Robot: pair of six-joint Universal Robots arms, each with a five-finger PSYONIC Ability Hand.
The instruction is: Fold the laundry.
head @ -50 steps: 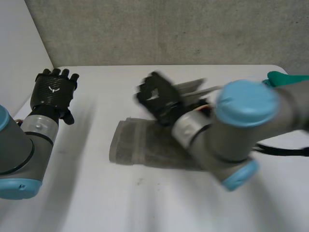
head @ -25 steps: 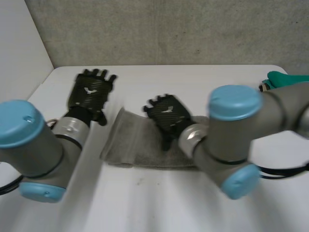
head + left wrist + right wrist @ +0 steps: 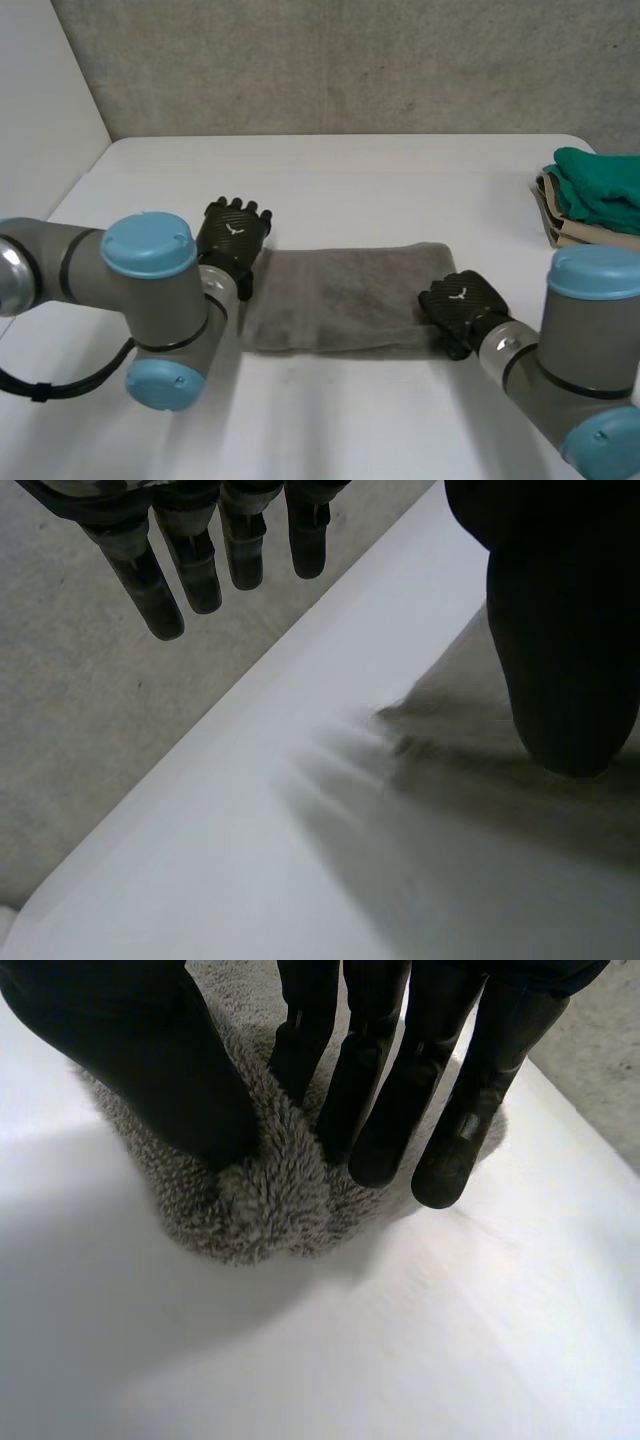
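The right wrist view has the right hand [image 3: 170,1060] pinching a bunched end of the grey towel [image 3: 270,1200] between thumb and fingers, low on the white worktop [image 3: 400,1360]. In the left wrist view the left hand [image 3: 560,630] is relaxed, its fingers [image 3: 200,570] straight, with the towel's other end by its thumb. The head view adds a small white emblem on the back of each hand, and a green-and-beige clothes pile [image 3: 590,195] well beyond the right hand.

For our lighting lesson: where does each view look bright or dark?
Head view: table softly lit, no glare. Left wrist view: left hand a dark mass against pale table. Right wrist view: towel dim under the right hand, table brighter beyond the fingers.
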